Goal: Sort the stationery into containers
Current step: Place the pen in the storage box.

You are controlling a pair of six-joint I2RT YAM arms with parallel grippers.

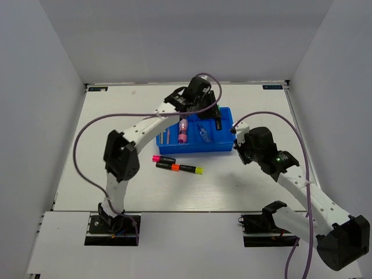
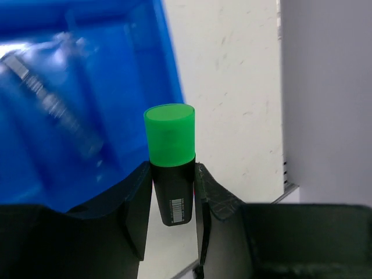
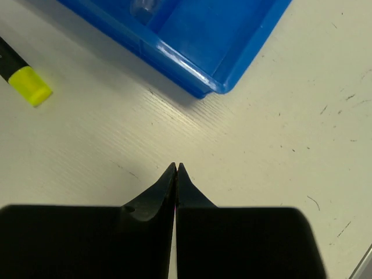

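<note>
Three highlighters [image 1: 167, 166] on table [image 1: 116, 110]. One tray [image 1: 197, 151] holding marker [image 1: 183, 132], pen [image 1: 203, 133], sticks [image 1: 165, 138]. Left gripper [image 2: 173, 167] pinching green highlighter [image 2: 170, 136]; right gripper [image 3: 176, 167] closed, empty.

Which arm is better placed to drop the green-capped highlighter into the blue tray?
Left. The left gripper holds the green-capped highlighter at the blue tray's edge, so it probably only needs to release. The right gripper is shut on nothing, above the table.

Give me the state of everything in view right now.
Left gripper, shut on green highlighter
Green highlighter, capped, held
Right gripper, shut, empty
Blue tray, holds pink marker, clear pen
Pink highlighter, capped, on table
Orange highlighter, capped, on table
Yellow highlighter, capped, on table
</note>
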